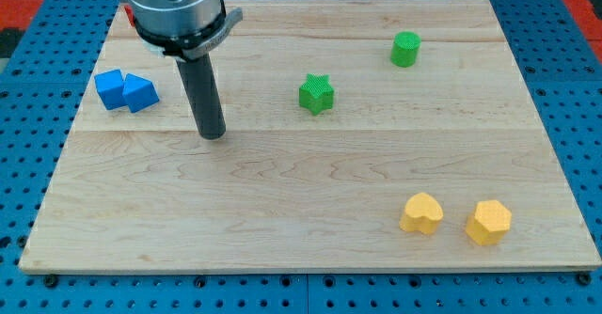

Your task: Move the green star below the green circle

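The green star lies on the wooden board near the middle of its upper half. The green circle stands to the star's upper right, well apart from it. My tip rests on the board to the left of the star and slightly lower, with a clear gap between them. The tip touches no block.
Two blue blocks sit side by side, touching, at the view's left, to the left of my tip. A yellow heart and a yellow hexagon lie at the lower right. A blue pegboard surrounds the board.
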